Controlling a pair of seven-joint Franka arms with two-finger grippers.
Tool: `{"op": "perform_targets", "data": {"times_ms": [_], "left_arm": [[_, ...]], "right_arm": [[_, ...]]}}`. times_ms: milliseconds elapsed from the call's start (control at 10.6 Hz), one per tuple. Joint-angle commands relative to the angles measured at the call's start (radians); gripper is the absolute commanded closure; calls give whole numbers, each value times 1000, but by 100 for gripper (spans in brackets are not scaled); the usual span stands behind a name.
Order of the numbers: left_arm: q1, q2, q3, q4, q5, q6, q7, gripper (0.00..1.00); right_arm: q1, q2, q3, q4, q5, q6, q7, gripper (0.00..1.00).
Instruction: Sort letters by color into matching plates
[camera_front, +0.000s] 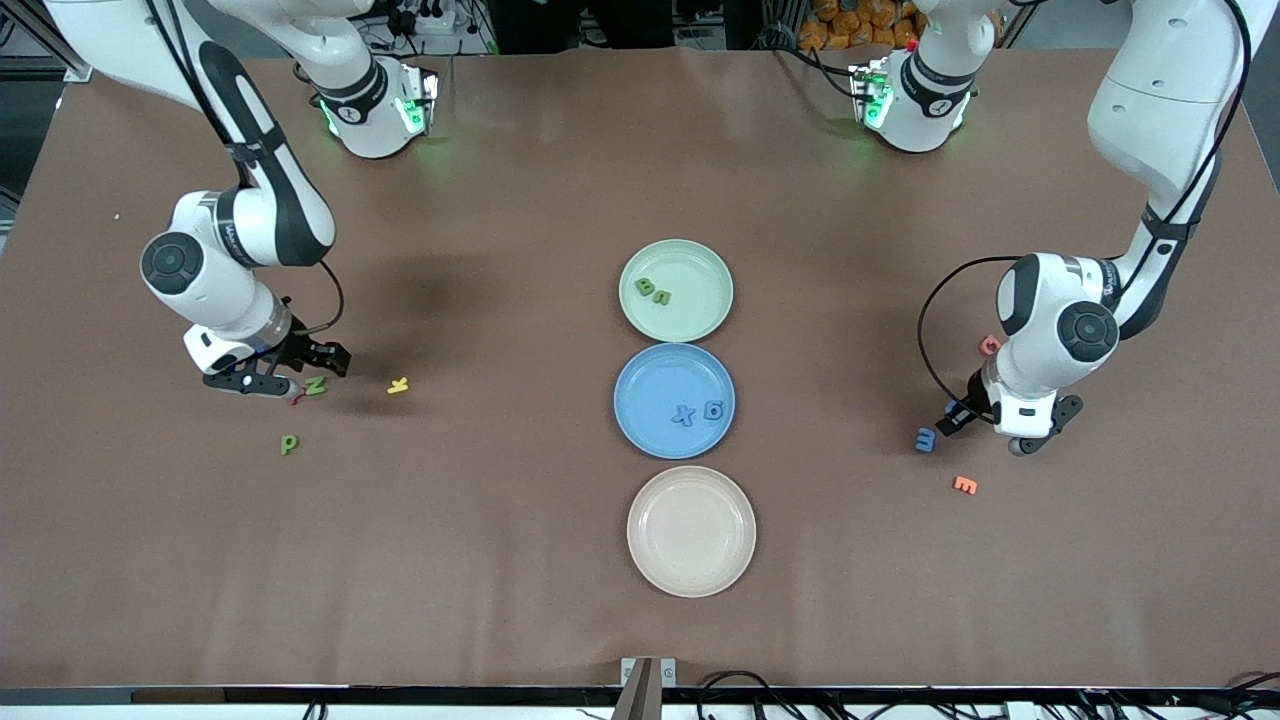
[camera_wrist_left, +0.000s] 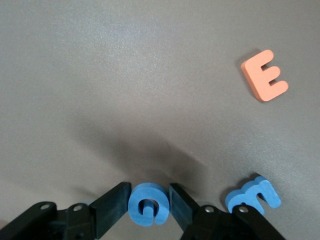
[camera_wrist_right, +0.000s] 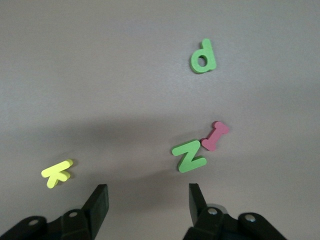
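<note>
My left gripper (camera_wrist_left: 148, 202) is shut on a blue letter G (camera_wrist_left: 148, 205) low at the table, at the left arm's end (camera_front: 953, 410). A second blue letter (camera_wrist_left: 252, 196) lies beside it (camera_front: 925, 438). My right gripper (camera_wrist_right: 148, 197) stands open and empty well above the table (camera_front: 298, 374), with a green letter N (camera_wrist_right: 189, 155) just off its fingertips (camera_front: 316, 385). A green letter P (camera_front: 289, 444) lies nearer the front camera (camera_wrist_right: 203, 56). The pale green plate (camera_front: 702, 305) holds two green letters (camera_front: 653, 291). The blue plate (camera_front: 648, 385) holds two blue letters (camera_front: 698, 412).
A beige plate (camera_front: 691, 531) sits nearest the front camera, in line with the other two. A yellow K (camera_front: 398, 385) and a pink piece (camera_wrist_right: 215, 135) lie by the green N. An orange E (camera_front: 965, 485) and a pink letter (camera_front: 989, 345) lie near my left gripper.
</note>
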Motion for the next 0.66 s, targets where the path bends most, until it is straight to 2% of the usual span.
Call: {"op": "perform_targets", "data": {"times_ms": [0,95,379,568], "left_arm": [[-21,0,7,-1,32,-53,-45,100],[-25,-7,7,0,32,-61,-45,100],[-25,-16,7,2,32,-62,-44,100],[-25,-29,4,10,32,-85,-42,100]], "right_arm": [[-3,-4,-12,7,262,-12,23,28],[6,-3,-14,7,310,-14,27,23],[28,6,-49,39,315,-15,275,25],[40,11,-80,48,305,-15,340,12]]}}
